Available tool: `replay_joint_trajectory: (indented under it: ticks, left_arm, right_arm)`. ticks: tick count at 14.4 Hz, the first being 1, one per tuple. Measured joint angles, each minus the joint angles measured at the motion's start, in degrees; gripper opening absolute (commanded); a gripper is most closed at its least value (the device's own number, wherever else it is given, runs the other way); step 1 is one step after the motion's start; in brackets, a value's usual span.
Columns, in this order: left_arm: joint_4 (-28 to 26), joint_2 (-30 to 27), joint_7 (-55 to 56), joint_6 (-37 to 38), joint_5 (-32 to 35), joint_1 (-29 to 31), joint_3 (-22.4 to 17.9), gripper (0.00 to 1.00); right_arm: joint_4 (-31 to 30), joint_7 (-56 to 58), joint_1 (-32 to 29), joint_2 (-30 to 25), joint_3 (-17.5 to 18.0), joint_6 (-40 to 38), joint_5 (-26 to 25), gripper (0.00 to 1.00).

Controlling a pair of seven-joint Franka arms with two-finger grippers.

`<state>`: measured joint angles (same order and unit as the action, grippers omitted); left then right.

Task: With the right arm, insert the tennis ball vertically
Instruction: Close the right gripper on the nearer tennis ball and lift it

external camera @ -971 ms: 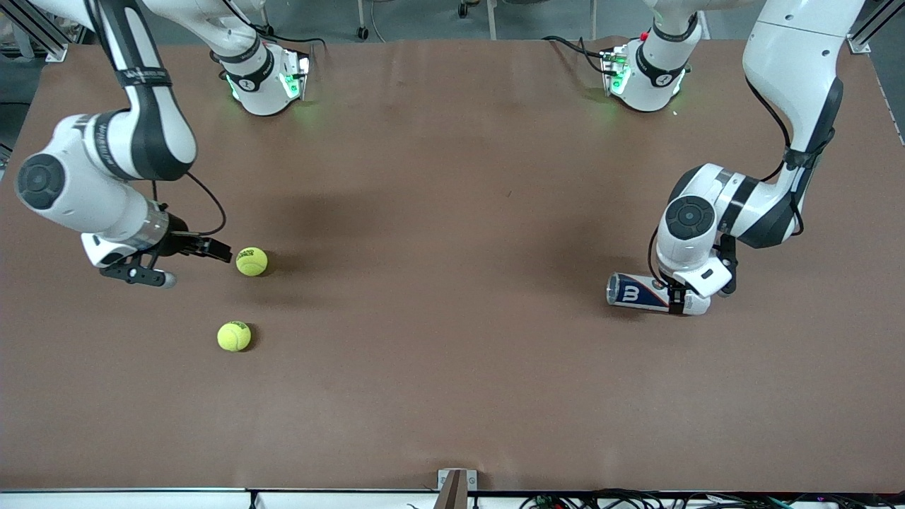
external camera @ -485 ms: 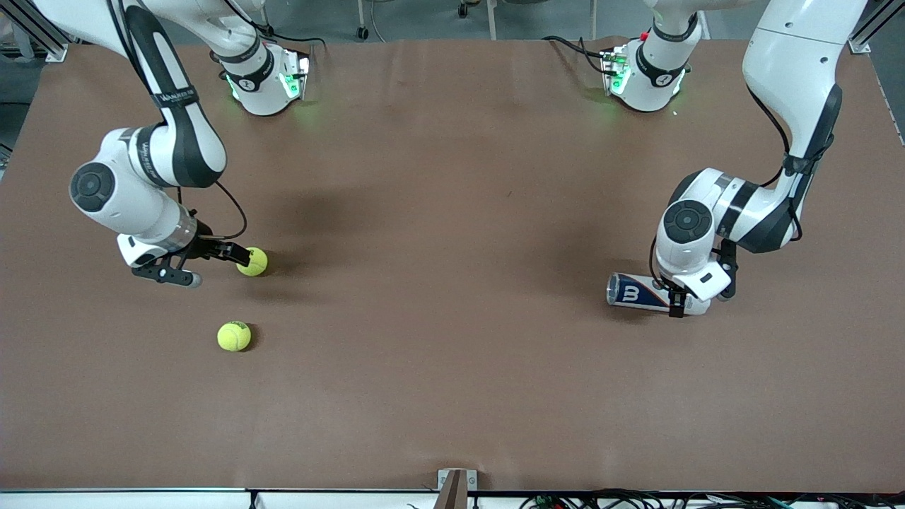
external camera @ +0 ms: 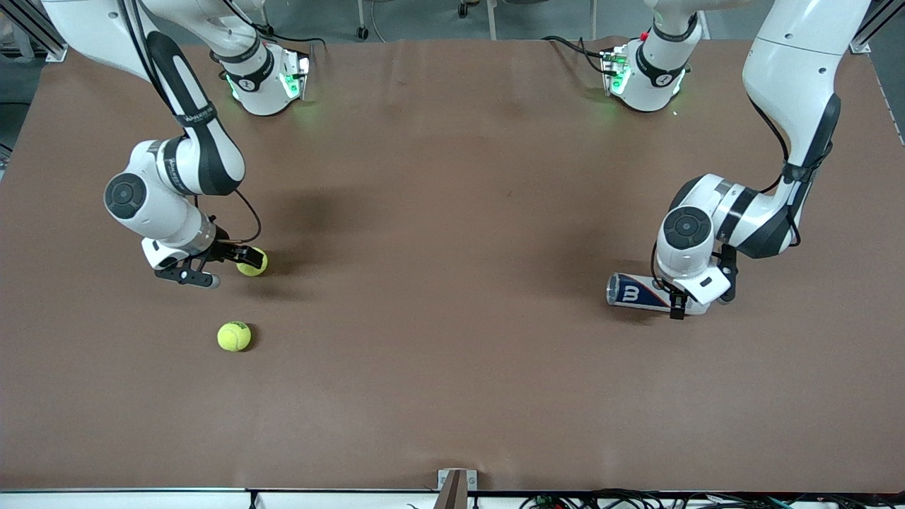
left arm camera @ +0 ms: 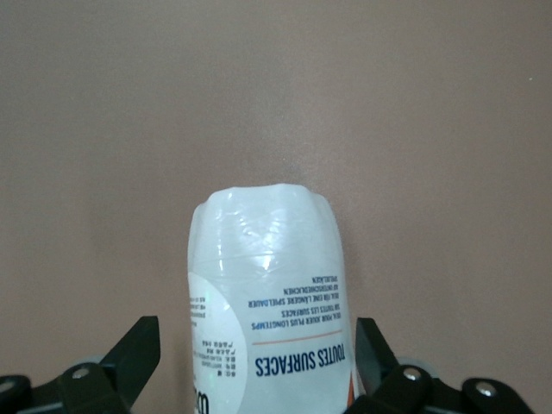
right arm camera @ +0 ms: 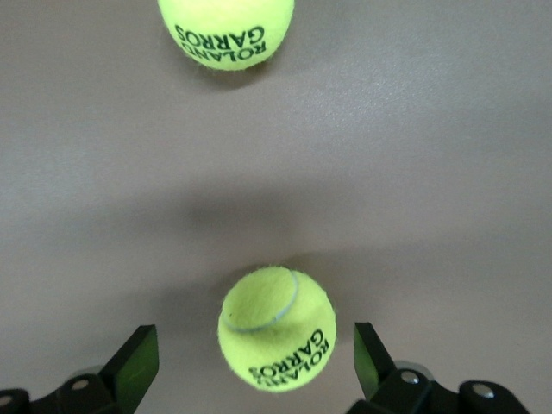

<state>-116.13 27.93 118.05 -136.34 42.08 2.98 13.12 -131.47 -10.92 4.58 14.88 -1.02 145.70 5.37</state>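
Lying below the wide-open right gripper's [right arm camera: 250, 366] fingers — tennis ball [right arm camera: 276, 329], ungripped — on the table [external camera: 452, 247].

Robot lab — two arms [external camera: 170, 184], brown table [external camera: 452, 367], cables.

Both arms wear glossy white shells broken by black bands at the joints. The right arm [external camera: 177, 177] carries a black strap with small white lettering along its upper link, and a round dark grey cap marks its wrist joint. A thin black cable loops from its forearm down to the wrist. The left arm [external camera: 771, 162] has the same dark round cap, a black cable running down its side, and small dark dots on its broad upper shell. The two bases [external camera: 265, 78] glow green from lit rings. Each gripper has black angular fingers [right arm camera: 138, 362] with silver screws near their roots.
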Motion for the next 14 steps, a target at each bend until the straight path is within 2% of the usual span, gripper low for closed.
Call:
replay_joint_trajectory:
  ticks: [4, 6, 9, 12, 14]
  left_arm:
    - [0.64, 1.44, 0.05, 0.00, 1.00, 0.30, -0.06, 1.00]
    - [0.77, 1.97, 0.05, 0.00, 1.07, 0.59, -0.08, 0.99]
    - [1.12, 2.29, 0.05, -0.04, 1.10, 0.65, -0.07, 0.72]
    - [1.56, 2.28, 0.05, -0.01, 1.11, 0.65, -0.04, 0.61]
    - [1.90, 2.36, 0.14, -0.02, 1.11, 0.65, -0.04, 0.61]
  right_arm:
    - [-0.64, 0.00, 0.21, 1.89, 0.01, 1.96, 0.00, 1.00]
    - [-0.69, 0.00, 0.22, 2.46, 0.01, 1.99, 0.00, 0.96]
    - [-1.08, 0.00, 0.22, 2.74, 0.01, 1.90, 0.00, 0.85]
    - [-1.31, -0.01, 0.22, 2.76, 0.01, 1.82, 0.00, 0.76]
    - [-1.31, -0.03, 0.22, 2.76, 0.00, 1.81, 0.00, 0.70]
